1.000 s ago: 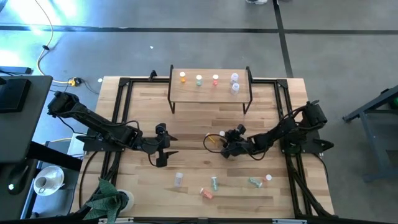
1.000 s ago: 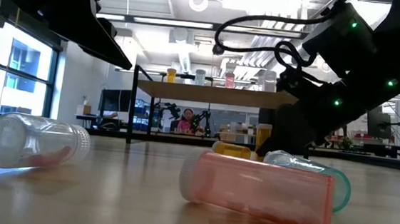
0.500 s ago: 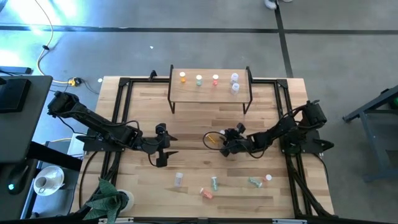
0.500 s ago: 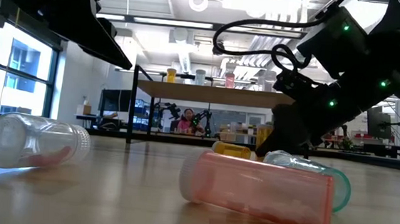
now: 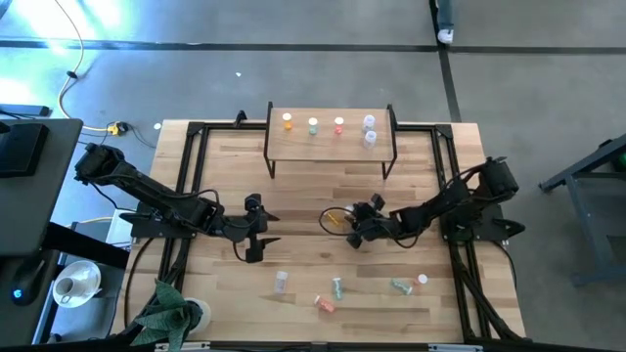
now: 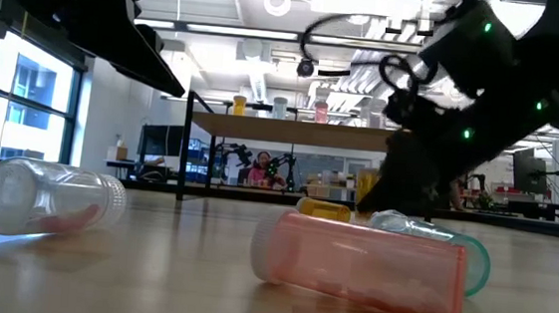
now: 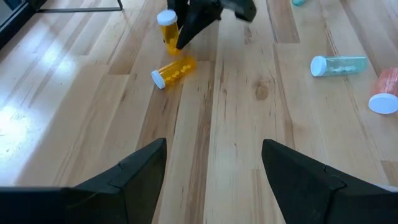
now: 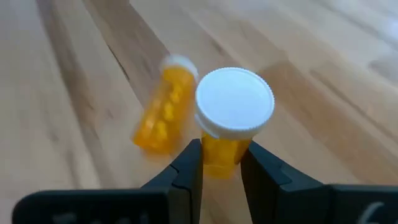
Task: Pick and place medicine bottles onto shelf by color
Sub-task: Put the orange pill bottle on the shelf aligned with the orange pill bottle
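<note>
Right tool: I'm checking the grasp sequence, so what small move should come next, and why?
Probably lift straight up. The right tool is shut on the upright orange white-capped bottle, while a second orange bottle lies on its side close beside it and could be knocked by sideways motion.

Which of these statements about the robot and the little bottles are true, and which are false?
1. The right hand is closed on an orange bottle. True.
2. A second orange bottle lies on its side on the table. True.
3. The shelf is bare. False: five bottles stand on it.
4. The left hand holds a green bottle. False: it is open and holds nothing.
5. All the bottles have been sorted. False: several lie on the table.
</note>
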Robot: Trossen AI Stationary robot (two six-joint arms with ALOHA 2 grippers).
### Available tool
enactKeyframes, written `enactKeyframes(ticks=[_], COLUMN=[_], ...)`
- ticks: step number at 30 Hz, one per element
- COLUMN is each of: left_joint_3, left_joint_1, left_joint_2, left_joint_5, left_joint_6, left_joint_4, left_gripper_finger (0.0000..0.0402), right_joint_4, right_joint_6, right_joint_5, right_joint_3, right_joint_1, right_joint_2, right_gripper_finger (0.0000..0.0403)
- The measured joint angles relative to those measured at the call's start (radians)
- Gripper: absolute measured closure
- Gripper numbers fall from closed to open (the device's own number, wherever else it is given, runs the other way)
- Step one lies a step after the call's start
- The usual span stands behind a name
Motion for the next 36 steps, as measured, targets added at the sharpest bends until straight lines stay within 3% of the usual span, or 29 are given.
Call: enactKeyframes(ticks=[8, 16, 21, 28, 36], left_joint_3=[0.000, 0.000, 0.000, 0.000, 0.000], left_joint_1=[0.000, 0.000, 0.000, 0.000, 0.002], left_joint_2=[0.000, 0.000, 0.000, 0.000, 0.000], left_joint_5=[0.000, 0.000, 0.000, 0.003, 0.036], left_joint_6=[0.015, 0.016, 0.032, 0.100, 0.165], left_joint_4=[0.002, 0.027, 0.039, 0.060, 0.089], left_gripper_finger=[0.0147, 0.0147, 0.0147, 0.0147, 0.0147], right_joint_4=[0.000, -0.002, -0.109, -0.289, -0.340], right_joint_6=[-0.085, -0.342, -0.444, -0.369, -0.224], right_joint_5=[0.004, 0.004, 0.004, -0.010, -0.252], right_joint_3=[0.018, 0.209, 0.356, 0.469, 0.508], right_joint_1=[-0.001, -0.001, -0.001, -0.006, -0.045], right_joint_2=[-0.189, -0.278, -0.272, -0.186, -0.022], right_gripper_finger=[0.0329, 0.0329, 0.0329, 0.0329, 0.0329])
